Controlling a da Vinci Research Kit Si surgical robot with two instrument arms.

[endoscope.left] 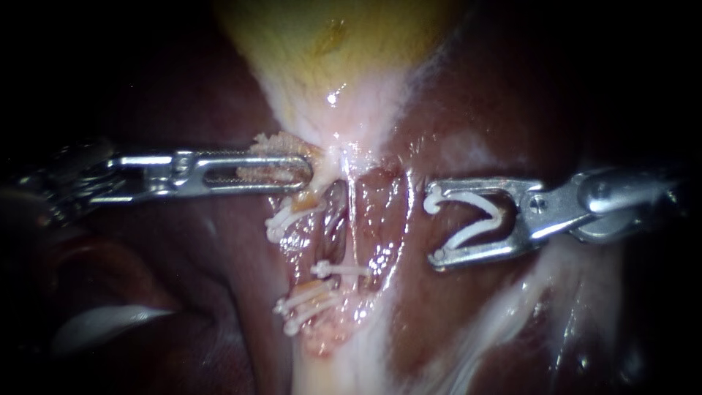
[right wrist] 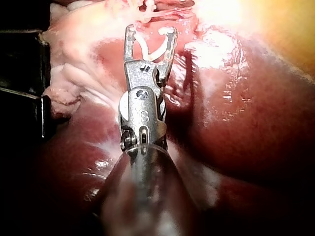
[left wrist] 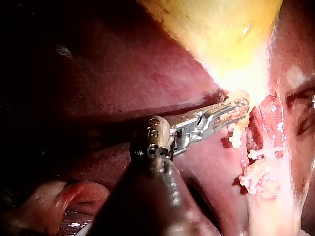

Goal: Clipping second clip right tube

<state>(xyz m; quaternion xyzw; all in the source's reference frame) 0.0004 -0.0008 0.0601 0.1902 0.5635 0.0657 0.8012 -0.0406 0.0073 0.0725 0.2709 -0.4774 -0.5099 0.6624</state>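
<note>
**Second clip loaded, not yet on the right tube**

The right instrument (endoscope.left: 434,227) holds its tool spread wide. Its two jaws carry an open white clip (endoscope.left: 475,218) between them, one leg seated against each jaw, the V gaping toward the tubes. The tool hangs just beside the right tube (endoscope.left: 371,219) and apart from it, with nothing of the tube inside the clip's mouth. The shaft comes in nearly level from the right, low over the liver (endoscope.left: 212,241). Its own wrist view shows it running straight, with the jaws aimed at the dissected window.

The right tube runs down from the pale neck of the gallbladder (endoscope.left: 344,44), and one closed clip (endoscope.left: 344,269) crosses its lower part. Judged from that, the step is at its approach. The second clip has yet to be slid around the tube, probably above the seated one, and squeezed closed. The left tube (endoscope.left: 333,219) alongside carries three closed clips (endoscope.left: 292,217).

The left instrument (endoscope.left: 307,170) reaches in level from the opposite side. Its tool is pressed together on pale tissue (endoscope.left: 272,143) at the gallbladder's neck, apparently keeping the tubes stretched.
</note>
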